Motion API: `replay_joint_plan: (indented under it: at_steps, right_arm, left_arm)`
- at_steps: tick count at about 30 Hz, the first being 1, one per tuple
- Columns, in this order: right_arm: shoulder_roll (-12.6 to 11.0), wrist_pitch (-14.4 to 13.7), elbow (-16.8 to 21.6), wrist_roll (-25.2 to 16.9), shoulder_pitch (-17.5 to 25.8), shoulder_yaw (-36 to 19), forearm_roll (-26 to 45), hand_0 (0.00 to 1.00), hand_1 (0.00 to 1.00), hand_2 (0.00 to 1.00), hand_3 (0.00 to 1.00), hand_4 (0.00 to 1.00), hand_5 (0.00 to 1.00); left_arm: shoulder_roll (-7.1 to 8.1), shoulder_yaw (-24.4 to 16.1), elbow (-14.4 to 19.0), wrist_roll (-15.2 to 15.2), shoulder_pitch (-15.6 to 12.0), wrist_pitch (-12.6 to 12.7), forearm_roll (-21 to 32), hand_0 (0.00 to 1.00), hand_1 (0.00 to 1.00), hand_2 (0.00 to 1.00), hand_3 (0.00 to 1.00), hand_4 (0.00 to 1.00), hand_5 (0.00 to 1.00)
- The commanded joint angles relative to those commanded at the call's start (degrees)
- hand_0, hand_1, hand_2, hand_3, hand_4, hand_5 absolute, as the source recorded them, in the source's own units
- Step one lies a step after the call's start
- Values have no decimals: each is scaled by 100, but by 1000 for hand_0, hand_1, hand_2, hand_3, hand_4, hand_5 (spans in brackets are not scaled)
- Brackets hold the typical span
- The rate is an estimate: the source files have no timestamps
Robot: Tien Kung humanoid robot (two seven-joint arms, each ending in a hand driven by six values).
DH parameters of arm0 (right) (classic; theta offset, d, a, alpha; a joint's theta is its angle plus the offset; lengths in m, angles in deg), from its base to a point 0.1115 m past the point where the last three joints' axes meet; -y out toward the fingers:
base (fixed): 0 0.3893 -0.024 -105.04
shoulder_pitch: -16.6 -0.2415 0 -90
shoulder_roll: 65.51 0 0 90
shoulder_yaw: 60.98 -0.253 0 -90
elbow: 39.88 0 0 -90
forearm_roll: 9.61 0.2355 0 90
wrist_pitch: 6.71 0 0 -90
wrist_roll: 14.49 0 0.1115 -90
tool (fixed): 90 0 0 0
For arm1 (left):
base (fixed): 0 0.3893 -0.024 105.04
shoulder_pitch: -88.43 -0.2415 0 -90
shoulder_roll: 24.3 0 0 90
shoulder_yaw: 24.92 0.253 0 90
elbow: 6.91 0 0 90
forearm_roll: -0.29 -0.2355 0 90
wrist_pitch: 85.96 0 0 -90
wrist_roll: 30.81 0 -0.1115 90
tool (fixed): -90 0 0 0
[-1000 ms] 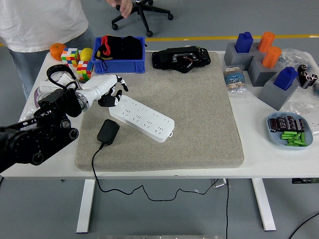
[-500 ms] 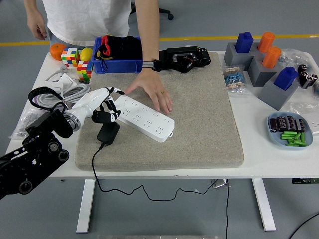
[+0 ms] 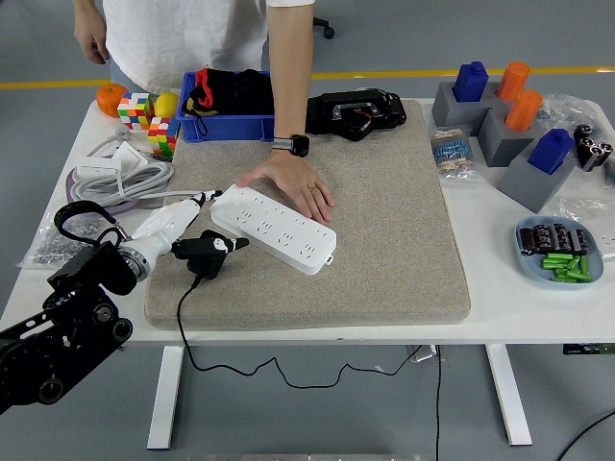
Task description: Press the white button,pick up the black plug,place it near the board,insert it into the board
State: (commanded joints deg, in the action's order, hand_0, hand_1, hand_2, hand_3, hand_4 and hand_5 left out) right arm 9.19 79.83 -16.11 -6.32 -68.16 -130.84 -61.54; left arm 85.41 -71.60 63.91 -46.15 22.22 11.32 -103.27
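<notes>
Just right of the left hand (image 3: pixel 197 245), the power strip (image 3: pixel 274 229) blocks the way, with a person's hand (image 3: pixel 293 184) pressed on its far edge. Beyond the strip, the mat (image 3: pixel 384 221) lies bare and passable.

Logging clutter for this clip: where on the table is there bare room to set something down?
The grey mat is bare right of the power strip, up to its right edge, and along its front. Crowded: the left end around the cables and cubes, and the right end around the grey blocks and tray.

Grey floor (image 3: pixel 538 403) with yellow line (image 3: pixel 423 73), white table (image 3: pixel 538 312), office chair base (image 3: pixel 322 24).
</notes>
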Motion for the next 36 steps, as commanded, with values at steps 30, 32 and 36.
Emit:
replay_joint_plan:
  at_steps: [30, 32, 36]
  right_arm:
    - [32, -5, 7, -10, 40, -24, -18, 746, 718, 696, 652, 717, 415]
    - [31, -5, 6, -11, 39, -23, -19, 746, 718, 696, 652, 717, 414]
    - [35, -4, 11, -12, 37, -18, -18, 746, 718, 696, 652, 717, 414]
  left_arm:
    - [-5, 17, 114, -254, -243, 242, -585, 165, 305, 394, 577, 723, 2]
    - [-8, 19, 115, -242, -240, 243, -585, 131, 261, 335, 502, 549, 2]
    - [-10, 17, 125, -172, -230, 271, -555, 131, 261, 335, 502, 549, 2]
